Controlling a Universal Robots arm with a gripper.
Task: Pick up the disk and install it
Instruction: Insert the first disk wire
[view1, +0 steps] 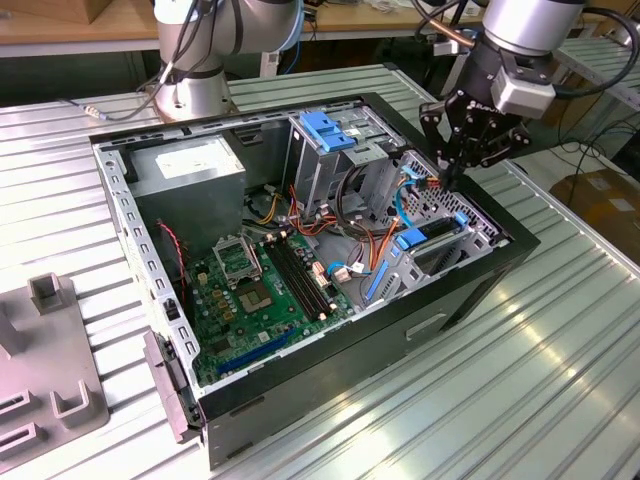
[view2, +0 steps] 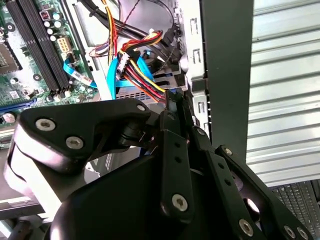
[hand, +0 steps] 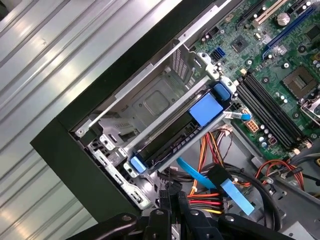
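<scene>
I'm seeing the black metal linkage gripper (view1: 449, 178) hovering over the far corner of the open black desktop computer case (view1: 470, 290), fingers (view2: 175, 150) nearly closed, gripping a small connector on a bundle of coloured wires. The flat grey metal disk (hand: 175, 136) with blue plastic side rails is sitting on edge inside the silver metal drive bay (hand: 155, 100) at that corner, near the fingertips. Red, orange and yellow cables (hand: 205, 197) are lying between them, with the green motherboard (view1: 265, 285) further in
</scene>
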